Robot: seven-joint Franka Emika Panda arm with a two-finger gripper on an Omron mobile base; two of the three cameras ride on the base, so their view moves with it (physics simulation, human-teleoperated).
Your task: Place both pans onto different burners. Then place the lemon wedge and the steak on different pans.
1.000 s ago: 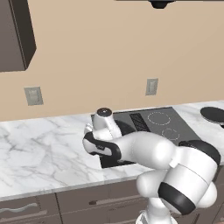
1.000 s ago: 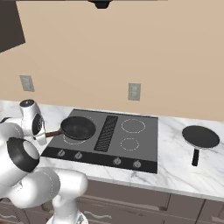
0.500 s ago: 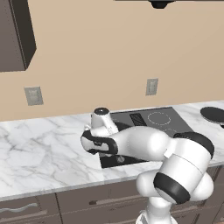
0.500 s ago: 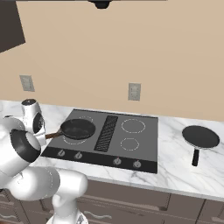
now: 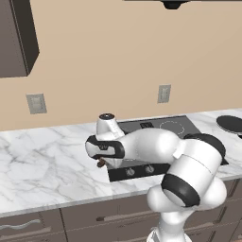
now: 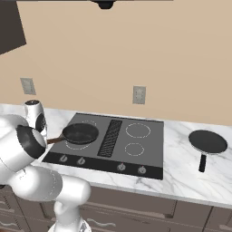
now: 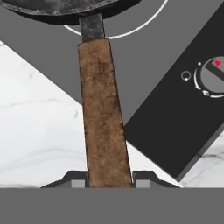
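Left base view: peeking out at centre left, just under the wrist, a stub of the long brown wooden handle point(image 5: 100, 164), with the jaws around it mostly hidden by the white arm. Lying behind at centre right, the dark grey glass cooktop point(image 5: 160, 126). Resting at the right edge on the white marble desk point(image 5: 42, 160), the all-dark round frying pan point(image 5: 230, 123).

Right base view: held at centre left just above the front-left white-ringed burner point(image 6: 72, 146), the round shallow black wooden-handled pan point(image 6: 80, 133), its handle pointing toward the left edge and reaching out past the cooktop's side. Waiting at the right on the desk, well apart from the cooktop, the all-dark pan, with two free rings between, one at upper centre point(image 6: 137, 130) and one below it point(image 6: 134, 148).

Hand view: running from bottom centre up to the pan at the top edge, the wooden handle, with the jaws pressing on both its sides at the near end, so gripping it. Showing at the right, a round grey knob point(image 7: 213, 76) on the black control strip.

Judging the risks: possibly dragging the pan off its ring by backing away before the jaws are spreading wide enough, the long handle acting as a lever. Possibly tipping or spinning the pan by letting go while it is not lying flat. Possibly brushing the knob or the handle while swinging across toward the other pan. Possibly crowding the occupied burner when setting the all-dark pan down.
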